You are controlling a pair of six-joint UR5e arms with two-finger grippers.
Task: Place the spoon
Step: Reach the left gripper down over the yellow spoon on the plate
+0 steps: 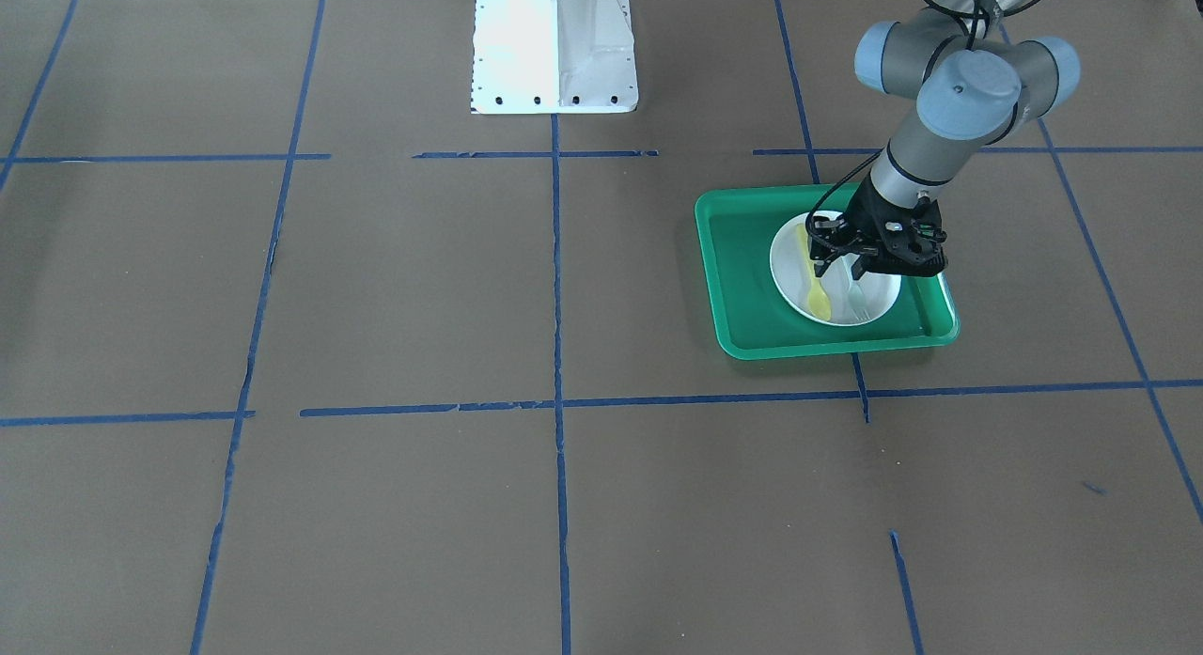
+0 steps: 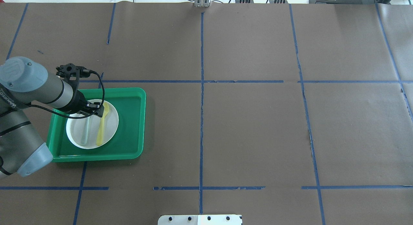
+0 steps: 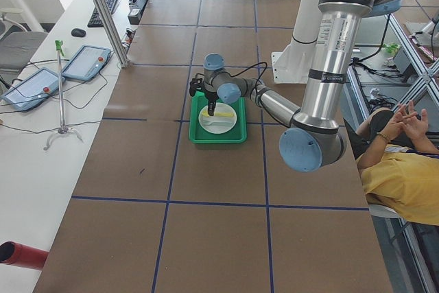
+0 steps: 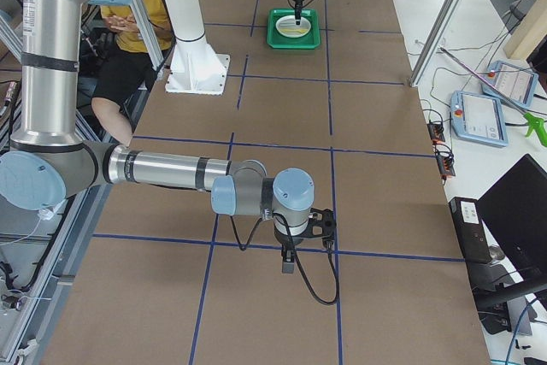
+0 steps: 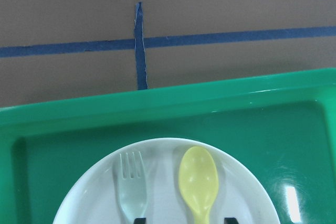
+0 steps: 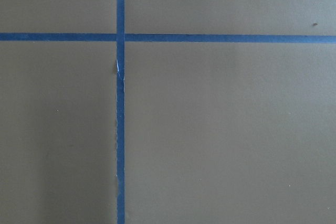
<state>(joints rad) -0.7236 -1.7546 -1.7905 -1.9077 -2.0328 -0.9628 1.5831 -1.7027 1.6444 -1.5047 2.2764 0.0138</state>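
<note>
The yellow spoon [image 2: 102, 125] lies on a white plate [image 2: 73, 129] inside a green tray [image 2: 129, 121], with its bowl towards the tray's far edge [image 5: 198, 179]. A pale grey-green fork [image 5: 131, 192] lies beside it on the plate. My left gripper [image 2: 98, 112] hangs over the plate, open. In the left wrist view its two fingertips [image 5: 139, 220] stand either side of the spoon's handle. I cannot tell whether they touch the plate. My right gripper [image 4: 288, 264] shows only in the exterior right view, well above bare table at the opposite end. I cannot tell whether it is open or shut.
The tray [image 1: 752, 335] sits on brown paper marked with blue tape lines [image 2: 201, 81]. The robot's white base [image 1: 553, 44] stands at the table's middle edge. A seated person [image 3: 405, 169] is beside the table, behind the robot.
</note>
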